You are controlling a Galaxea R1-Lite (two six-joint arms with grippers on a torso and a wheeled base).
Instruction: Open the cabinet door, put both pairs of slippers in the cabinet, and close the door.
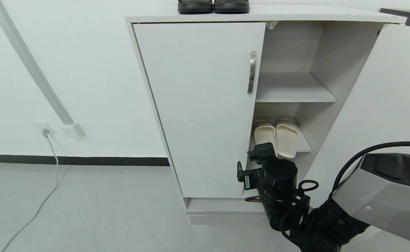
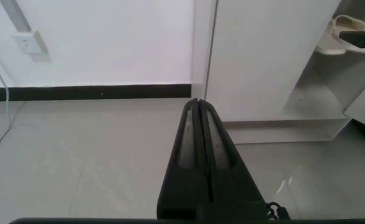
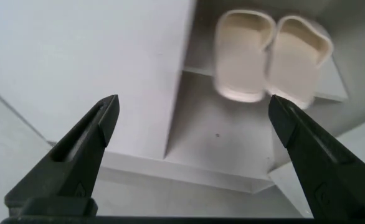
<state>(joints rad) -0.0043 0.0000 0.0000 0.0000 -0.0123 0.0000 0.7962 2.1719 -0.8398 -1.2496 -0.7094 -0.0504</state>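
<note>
The cream slippers (image 1: 276, 137) were a plain, smooth pair lying side by side with straps toward the back. They sat on the lower shelf (image 1: 304, 145) of the cabinet (image 1: 296, 15), behind its open right door (image 1: 383, 98). The left door (image 1: 198, 105) was shut and had a metal handle (image 1: 252, 71).

The head view alone showed a dark pair of shoes (image 1: 213, 6) on the cabinet top. It also showed the right hand (image 1: 250, 161) just before the opening, below the slippers. The right wrist view looked forward at the slippers (image 3: 270, 56) between that hand's (image 3: 193, 106) widely spread fingers. In the left wrist view the left hand (image 2: 198, 107) was pressed together above the floor (image 2: 76, 162), well apart from the cabinet.
</note>
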